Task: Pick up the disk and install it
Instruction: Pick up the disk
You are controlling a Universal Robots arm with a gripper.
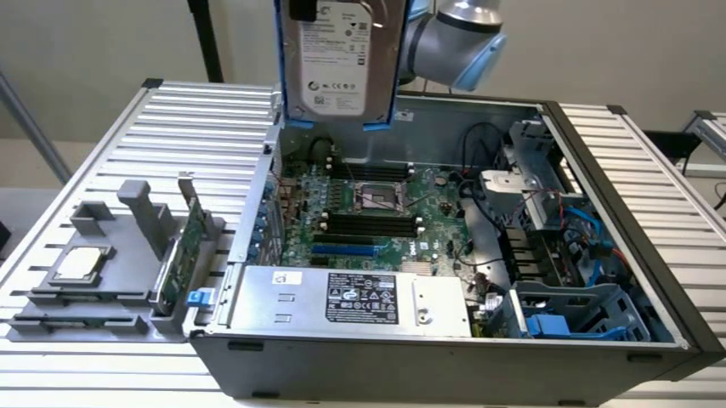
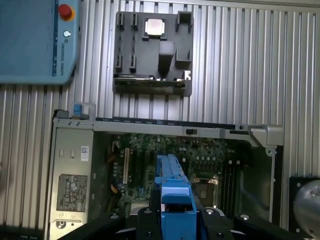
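Blue plastic fills the foreground of the wrist view: it is the carrier frame of the disk (image 2: 174, 200), seen edge-on, with the hand (image 2: 176, 222) pinching it between black fingers (image 2: 146, 220) pressed against its two sides. Gripping the frame and not the metal face probably spares the drive and its label from pressure.

In the exterior view the disk (image 1: 340, 59) hangs upright, label toward the camera. Its lower edge is just above the rim at the far corner of the computer case (image 1: 431, 365), on the exterior view's left. It is lifted but not seated anywhere. Carried on edge and clear of the rim, it can pass over the walls without catching.

The case lies on its side on the ribbed desk (image 1: 193, 119) with its panel off, so the motherboard (image 1: 375, 212) and power supply (image 1: 352, 297) are open from above. A blue-grey cage (image 1: 567, 310) sits in the case's near corner on the exterior view's right, well apart from the disk.

Beside the case, toward the desk's edge on the exterior view's left, a grey fixture (image 1: 125, 212) keeps a chip (image 1: 80, 263) lying flat and a green circuit card (image 1: 182, 255) standing in a slot, likely so each part is in a known pose.
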